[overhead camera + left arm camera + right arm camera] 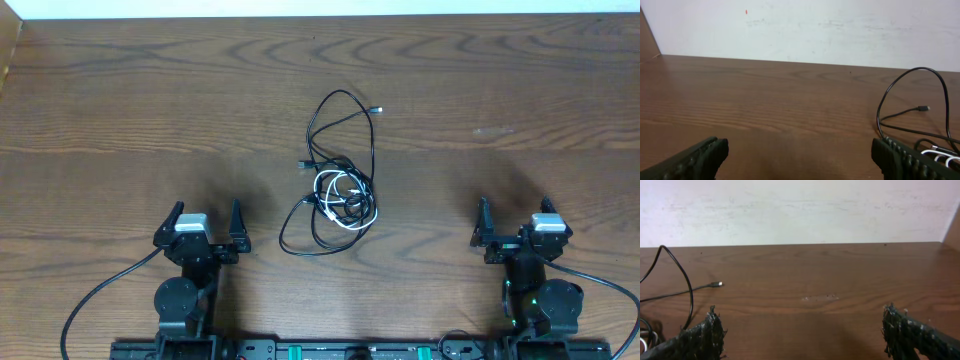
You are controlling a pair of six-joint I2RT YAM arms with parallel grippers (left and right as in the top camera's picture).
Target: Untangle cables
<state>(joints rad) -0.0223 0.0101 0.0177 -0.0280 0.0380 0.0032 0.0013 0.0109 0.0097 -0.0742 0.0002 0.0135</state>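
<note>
- The cables [335,185] lay in one knot at the centre of the overhead frame, on the wooden table [120,100], well apart from both arms.
- My left gripper [207,215] sat at lower left and my right gripper [515,212] at lower right, each with jaws spread wide and holding nothing.
- I judged the cords light, limp and thin: they would slide on the wood and drag their neighbours rather than lift clean.
- The white cable [348,203] was coiled tight in the bundle's lower half with black loops crossing it; which passed over which I could not tell.
- The best hold, in my view, was the open black loop [336,93] at the top of the tangle, or the free plug end [377,108] just right of it.
- A low, flat pinch would be needed, since the cord lay flush on the wood.
</note>
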